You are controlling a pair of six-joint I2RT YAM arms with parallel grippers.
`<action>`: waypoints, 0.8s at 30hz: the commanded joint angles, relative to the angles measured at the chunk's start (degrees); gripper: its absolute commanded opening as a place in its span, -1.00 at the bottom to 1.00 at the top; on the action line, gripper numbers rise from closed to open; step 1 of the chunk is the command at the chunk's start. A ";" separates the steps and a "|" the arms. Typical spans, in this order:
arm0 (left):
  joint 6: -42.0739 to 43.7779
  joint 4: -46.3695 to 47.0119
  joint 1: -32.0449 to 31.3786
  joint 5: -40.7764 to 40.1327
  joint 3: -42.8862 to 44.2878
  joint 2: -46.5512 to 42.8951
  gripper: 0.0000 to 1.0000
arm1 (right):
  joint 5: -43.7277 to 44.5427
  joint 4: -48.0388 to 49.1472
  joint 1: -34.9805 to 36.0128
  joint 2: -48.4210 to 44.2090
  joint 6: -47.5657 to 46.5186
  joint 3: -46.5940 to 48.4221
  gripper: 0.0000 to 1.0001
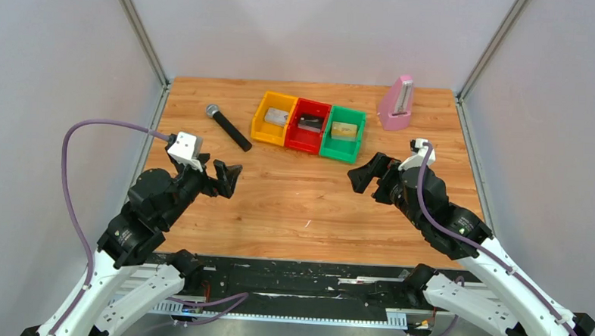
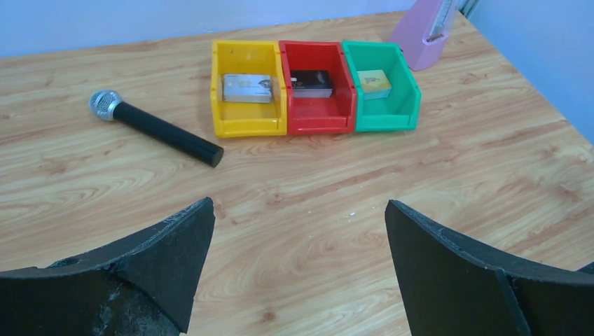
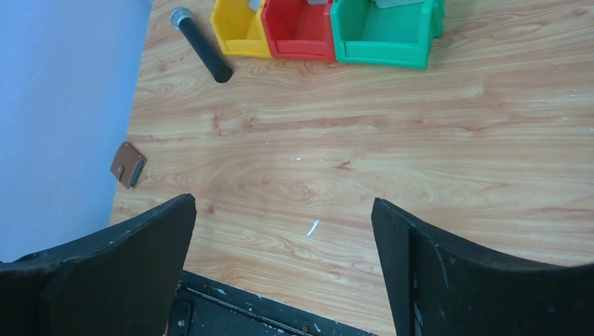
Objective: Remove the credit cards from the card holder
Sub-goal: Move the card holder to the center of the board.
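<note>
A small flat brown case (image 3: 127, 164), seemingly the card holder, lies folded shut at the table's left edge by the wall. It shows only in the right wrist view, and the left arm hides it in the top view. Cards lie in the bins: a silvery one (image 2: 246, 87) in the yellow bin (image 1: 274, 119), a dark one (image 2: 312, 82) in the red bin (image 1: 308, 126) and a yellowish one (image 2: 375, 82) in the green bin (image 1: 343, 134). My left gripper (image 1: 229, 179) (image 2: 300, 206) and right gripper (image 1: 362, 175) (image 3: 284, 203) are both open and empty above bare wood.
A black microphone (image 1: 228, 127) with a silver head lies left of the bins. A pink metronome (image 1: 396, 104) stands at the back right. Walls close in the table on the left, right and back. A black rail (image 1: 297, 285) runs along the near edge.
</note>
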 commanded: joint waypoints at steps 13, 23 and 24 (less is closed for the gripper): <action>1.48 2.32 -0.21 -1.54 0.79 1.95 1.00 | -0.46 0.85 0.29 -0.67 2.03 0.46 1.00; -3.66 -2.69 -0.11 -13.16 4.17 12.07 1.00 | -1.98 1.07 0.25 -0.96 1.20 0.20 1.00; -4.33 -3.86 -0.07 -16.94 5.05 15.41 1.00 | -2.39 1.10 0.25 -1.21 0.94 0.21 1.00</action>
